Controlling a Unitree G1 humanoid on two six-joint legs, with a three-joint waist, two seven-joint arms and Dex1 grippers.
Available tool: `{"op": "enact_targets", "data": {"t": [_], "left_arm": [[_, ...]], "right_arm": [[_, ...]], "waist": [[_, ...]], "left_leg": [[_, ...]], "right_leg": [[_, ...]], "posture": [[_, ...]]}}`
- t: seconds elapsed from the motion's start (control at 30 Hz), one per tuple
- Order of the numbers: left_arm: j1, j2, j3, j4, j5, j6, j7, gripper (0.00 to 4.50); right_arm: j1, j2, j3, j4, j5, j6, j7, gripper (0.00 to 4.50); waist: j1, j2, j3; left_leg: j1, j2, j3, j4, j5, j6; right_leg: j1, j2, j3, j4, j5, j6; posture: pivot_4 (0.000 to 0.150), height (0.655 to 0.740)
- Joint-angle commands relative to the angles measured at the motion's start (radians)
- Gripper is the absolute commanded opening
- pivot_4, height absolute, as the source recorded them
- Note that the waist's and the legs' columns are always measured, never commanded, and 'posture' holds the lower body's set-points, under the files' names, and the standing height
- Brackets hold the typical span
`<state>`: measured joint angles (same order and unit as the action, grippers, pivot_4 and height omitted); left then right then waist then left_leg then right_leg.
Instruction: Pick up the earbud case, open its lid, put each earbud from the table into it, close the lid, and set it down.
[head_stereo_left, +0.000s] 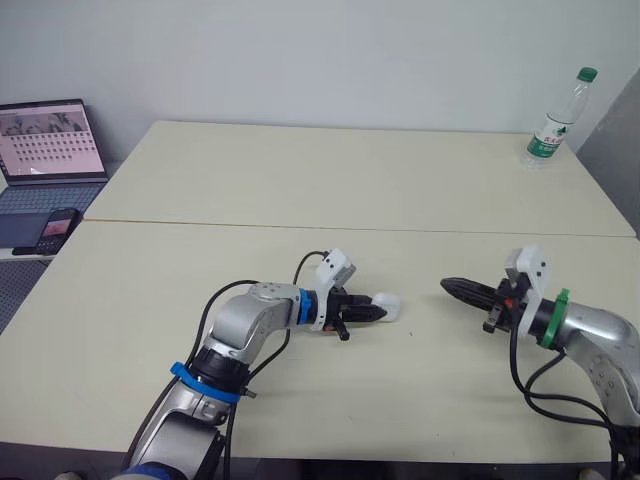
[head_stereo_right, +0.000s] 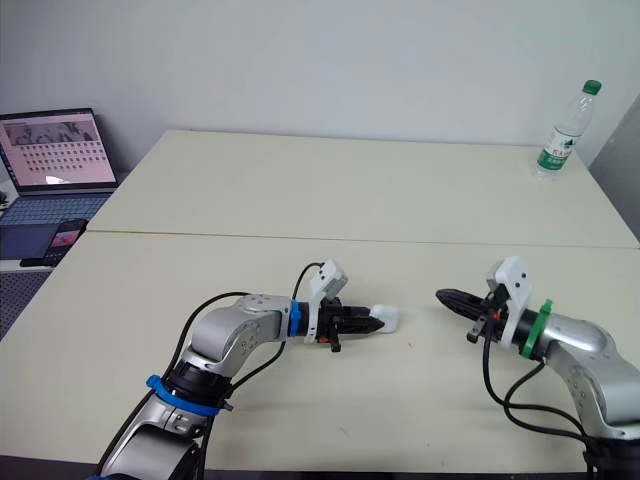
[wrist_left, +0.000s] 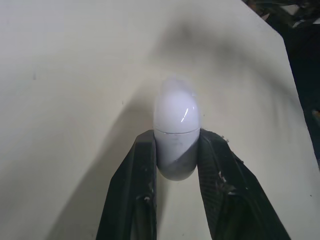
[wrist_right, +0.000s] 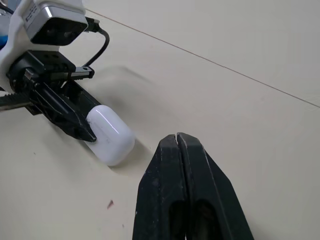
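The white earbud case (head_stereo_left: 389, 306) lies on the cream table near the front, its lid closed. My left gripper (head_stereo_left: 374, 311) is shut on the case, and the left wrist view shows the case (wrist_left: 176, 137) pinched between both black fingers (wrist_left: 137, 170). My right gripper (head_stereo_left: 450, 286) hovers low over the table a short way right of the case, its fingers pressed together with nothing between them. In the right wrist view the case (wrist_right: 111, 134) lies beyond my right gripper (wrist_right: 176, 138). No loose earbuds can be made out on the table.
A plastic water bottle (head_stereo_left: 556, 120) with a green cap stands at the far right corner. An open laptop (head_stereo_left: 48, 150) and a phone (head_stereo_left: 57, 228) sit on a side surface to the left. A seam (head_stereo_left: 350, 227) runs across the table.
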<state>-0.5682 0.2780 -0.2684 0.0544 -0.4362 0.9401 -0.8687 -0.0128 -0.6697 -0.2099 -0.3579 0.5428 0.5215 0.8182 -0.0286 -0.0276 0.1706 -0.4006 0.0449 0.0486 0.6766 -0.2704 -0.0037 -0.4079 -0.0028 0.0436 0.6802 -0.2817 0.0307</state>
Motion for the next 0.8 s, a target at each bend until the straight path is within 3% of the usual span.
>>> {"op": "enact_targets", "data": {"t": [0.03,0.1,0.3,0.47,0.53,0.63,0.8], "left_arm": [[-0.034,-0.007,0.003,-0.004,-0.024,0.037,-0.008,0.76],[-0.040,0.002,-0.015,0.006,-0.012,0.033,-0.016,0.76],[-0.059,0.037,-0.044,0.043,0.052,-0.052,-0.017,2.66],[-0.014,0.105,-0.014,-0.029,0.083,-0.209,-0.053,4.31],[0.033,0.139,0.025,-0.093,0.063,-0.265,-0.071,4.46],[0.124,0.164,0.102,-0.199,0.008,-0.307,-0.082,4.50],[0.259,0.197,0.229,-0.292,-0.038,-0.322,-0.029,4.50]], "right_arm": [[0.036,0.025,-0.058,-0.073,0.036,-0.011,-0.043,0.02],[0.073,0.033,-0.064,-0.092,0.032,-0.017,-0.052,0.02],[0.128,0.054,-0.075,-0.119,0.032,-0.032,-0.082,0.00],[0.170,0.043,-0.075,-0.109,0.008,-0.073,-0.062,0.00],[0.201,0.014,-0.069,-0.091,-0.010,-0.098,-0.017,0.00],[0.224,0.011,-0.082,-0.043,-0.018,-0.153,0.023,0.57],[0.249,-0.029,-0.070,0.087,-0.098,-0.289,0.104,2.43]], "waist": [[-0.001,0.000,0.000],[-0.001,0.000,0.000],[-0.001,0.000,0.000],[-0.001,0.000,0.000],[-0.001,0.000,0.000],[0.000,0.000,0.000],[0.001,0.000,0.000]], "left_leg": [[0.000,0.000,0.000,0.000,0.000,0.000],[0.001,0.000,0.000,0.000,0.000,0.000],[0.001,0.000,0.000,0.000,0.000,0.000],[0.001,0.000,0.000,0.000,0.000,0.000],[0.001,0.000,0.000,0.000,0.000,0.000],[0.001,0.001,0.001,-0.001,0.000,0.000],[0.001,0.000,0.001,0.000,0.000,0.000]], "right_leg": [[0.000,0.000,0.000,0.000,0.000,0.000],[0.000,0.000,0.000,0.000,0.000,0.000],[0.001,0.000,0.000,0.000,0.000,0.000],[0.001,0.000,0.001,0.000,0.000,-0.001],[0.001,0.000,0.001,0.000,0.001,-0.003],[0.001,0.000,0.001,-0.001,0.002,-0.005],[0.001,-0.002,0.001,-0.001,0.001,-0.003]], "posture": [[0.150,0.7362],[0.150,0.7362],[0.150,0.7362],[0.150,0.7362],[0.150,0.7362],[0.150,0.7362],[0.150,0.7362]]}}
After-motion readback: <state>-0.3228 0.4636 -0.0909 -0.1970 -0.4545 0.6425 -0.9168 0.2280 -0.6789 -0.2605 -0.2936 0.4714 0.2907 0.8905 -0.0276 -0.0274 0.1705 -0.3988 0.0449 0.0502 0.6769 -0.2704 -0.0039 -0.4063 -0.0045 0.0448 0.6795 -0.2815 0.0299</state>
